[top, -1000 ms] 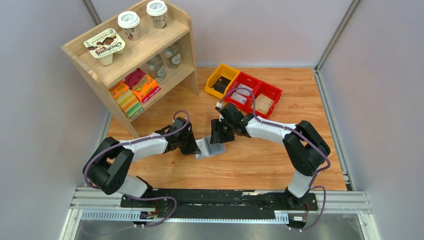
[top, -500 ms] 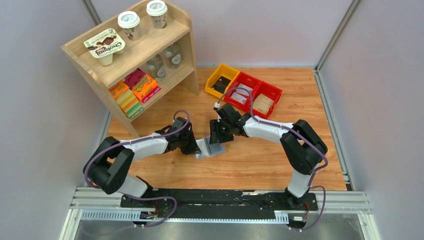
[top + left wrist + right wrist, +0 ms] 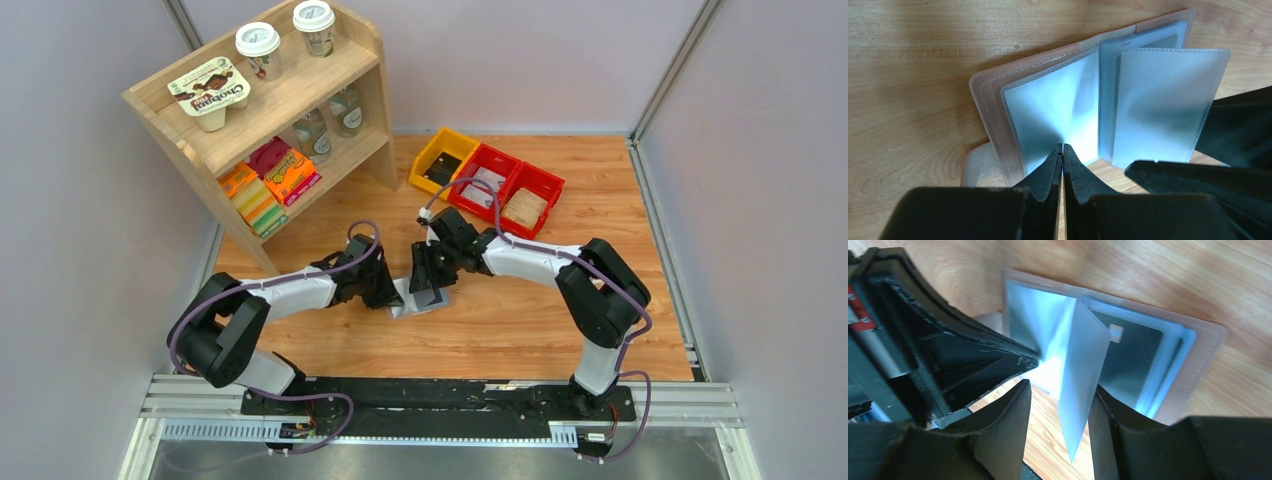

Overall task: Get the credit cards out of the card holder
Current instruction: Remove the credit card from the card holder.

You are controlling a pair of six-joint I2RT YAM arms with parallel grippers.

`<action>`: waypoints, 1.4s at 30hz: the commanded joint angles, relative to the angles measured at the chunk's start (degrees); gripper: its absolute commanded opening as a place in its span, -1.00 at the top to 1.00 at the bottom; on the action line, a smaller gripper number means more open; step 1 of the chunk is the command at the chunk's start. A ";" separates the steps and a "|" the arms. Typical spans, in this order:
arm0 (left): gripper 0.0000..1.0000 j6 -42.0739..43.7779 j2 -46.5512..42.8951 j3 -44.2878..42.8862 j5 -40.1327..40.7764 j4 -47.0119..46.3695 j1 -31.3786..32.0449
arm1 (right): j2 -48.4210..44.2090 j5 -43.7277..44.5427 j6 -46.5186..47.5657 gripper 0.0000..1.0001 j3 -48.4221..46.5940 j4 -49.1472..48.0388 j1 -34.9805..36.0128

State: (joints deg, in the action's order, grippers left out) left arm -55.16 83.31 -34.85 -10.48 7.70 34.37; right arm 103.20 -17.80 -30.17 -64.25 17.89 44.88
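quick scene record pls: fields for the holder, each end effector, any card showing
card holder: lying open on the table, one clear leaf standing up
left end effector: shut, pinching the card holder's near edge
right end effector: open, one finger on each side of the raised leaf
card: seems to sit in a pocket, chip mark showing; not pulled out

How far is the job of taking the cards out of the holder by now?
Done: the card holder lies open, and cards already sit in the bins. In hand: the left gripper pinches the edge of one sleeve while the right gripper straddles an upright sleeve, jaws apart. Left: one card seems to remain inside.
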 commanded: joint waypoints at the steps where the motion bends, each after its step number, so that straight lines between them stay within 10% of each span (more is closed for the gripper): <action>1: 0.81 -0.30 0.37 1.89 0.81 -0.93 0.08 | -0.45 -5.22 -0.76 0.07 -1.14 -5.40 0.64; 17: 0.47 -4.69 -19.93 10.67 7.58 0.11 -0.09 | 8.33 -16.39 -5.42 -0.02 -4.22 -11.39 1.26; 24: 0.37 -5.05 -30.04 9.81 9.25 1.70 -0.09 | 8.69 -13.40 -5.16 0.33 -4.66 -9.02 1.35; 33: 0.40 -6.89 -20.65 4.09 3.20 -4.71 -0.18 | 0.35 0.02 -1.03 0.81 -5.28 -1.99 1.08; 42: 0.40 -9.79 -6.16 1.19 -3.49 -14.99 -0.09 | -2.74 9.54 -2.08 0.81 -0.53 1.45 -1.37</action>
State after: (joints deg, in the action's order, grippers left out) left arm -62.98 72.86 -31.07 -9.91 -0.62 34.30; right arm 100.86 -13.63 -32.34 -66.92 16.88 44.95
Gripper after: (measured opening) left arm 0.300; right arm 0.091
